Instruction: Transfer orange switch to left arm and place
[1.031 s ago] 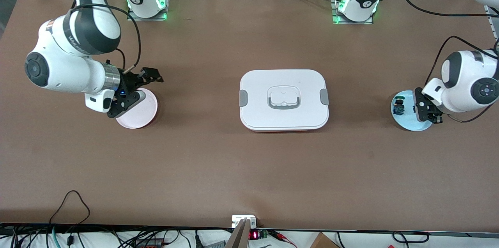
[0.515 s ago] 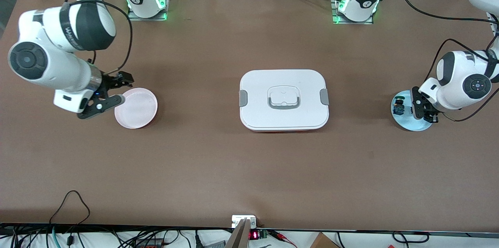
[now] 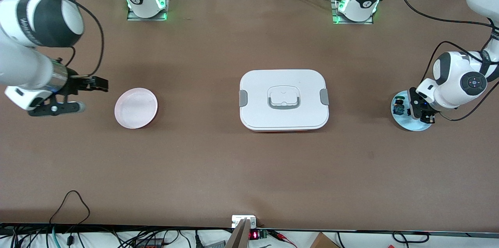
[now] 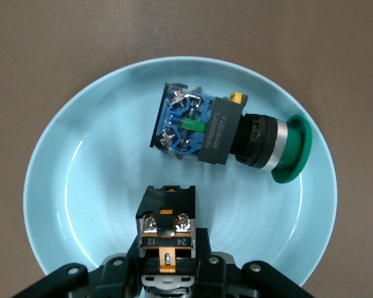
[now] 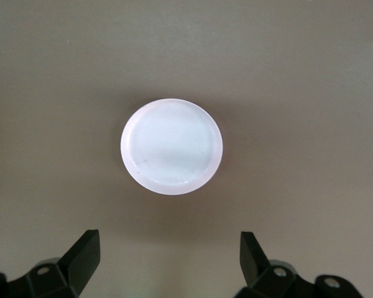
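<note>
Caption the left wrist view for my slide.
Left gripper shut on orange switch over blue plate, beside green switch.

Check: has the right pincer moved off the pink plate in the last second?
Yes. The right pincer has swung off the pink plate toward the right arm's end of the table, open, now over bare tabletop beside it.

Robotics lab, two bolted arm bases (image 3: 146,0) on brown table (image 3: 249,170), cables (image 3: 70,201), aluminium framing
</note>
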